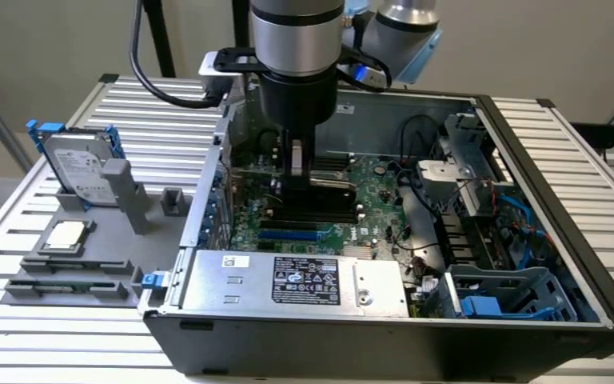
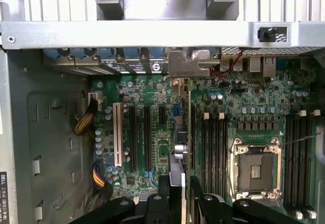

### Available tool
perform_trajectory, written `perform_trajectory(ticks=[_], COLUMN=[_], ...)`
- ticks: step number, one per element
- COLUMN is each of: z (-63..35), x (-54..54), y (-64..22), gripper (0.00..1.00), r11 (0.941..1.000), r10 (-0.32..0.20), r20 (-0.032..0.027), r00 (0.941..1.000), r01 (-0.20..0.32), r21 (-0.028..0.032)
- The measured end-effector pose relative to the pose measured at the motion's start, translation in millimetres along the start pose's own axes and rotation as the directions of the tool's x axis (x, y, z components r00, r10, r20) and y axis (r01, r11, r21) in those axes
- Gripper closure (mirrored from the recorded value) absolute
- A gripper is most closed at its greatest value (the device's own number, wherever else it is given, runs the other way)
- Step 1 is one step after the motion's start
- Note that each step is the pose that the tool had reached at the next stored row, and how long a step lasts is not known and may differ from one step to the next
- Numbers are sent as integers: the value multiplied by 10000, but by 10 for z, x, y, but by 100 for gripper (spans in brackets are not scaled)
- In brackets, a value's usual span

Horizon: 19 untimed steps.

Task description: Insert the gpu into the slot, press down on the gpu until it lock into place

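The arm (image 1: 297, 48) reaches straight down into an open computer case (image 1: 392, 340) that lies on its side on a slatted metal counter (image 1: 61, 344). The gripper (image 1: 301, 180) is low over the motherboard (image 1: 376, 208), just behind the silver power supply (image 1: 285, 280).

The gpu (image 1: 323, 200) is held upright above the board, between the power supply and the case's rear wall. In the wrist view the gpu (image 2: 177, 158) is seen edge-on, running from the gripper (image 2: 180, 191) to the rear wall. Its metal bracket (image 2: 185, 64) sits there against the row of expansion openings. The jaws are closed on the card's top edge, one finger (image 2: 165, 188) on each side of it. A white slot (image 2: 118, 132) lies beside the card and the open CPU socket (image 2: 254, 170) lies on its other side.

A strip label (image 2: 3, 178) at the case's edge reads "DELL". The black sticker (image 1: 305, 280) on the power supply carries white print and logos too small to read. On the exterior view's left, a hard drive (image 1: 77, 168) stands in a grey holder (image 1: 125, 200). Its white label cannot be read either.
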<state>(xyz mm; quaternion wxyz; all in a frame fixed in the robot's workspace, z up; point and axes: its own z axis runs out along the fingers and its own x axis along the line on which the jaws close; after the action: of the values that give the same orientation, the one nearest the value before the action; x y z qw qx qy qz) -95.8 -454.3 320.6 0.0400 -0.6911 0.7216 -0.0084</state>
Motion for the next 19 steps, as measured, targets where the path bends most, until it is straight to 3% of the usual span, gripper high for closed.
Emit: perform_trajectory(ticks=[19], z=[344], x=[30], y=[29], gripper=[74], r11=[10000], r10=[0], r20=[-1], r00=[10000], r01=[0], r21=[0])
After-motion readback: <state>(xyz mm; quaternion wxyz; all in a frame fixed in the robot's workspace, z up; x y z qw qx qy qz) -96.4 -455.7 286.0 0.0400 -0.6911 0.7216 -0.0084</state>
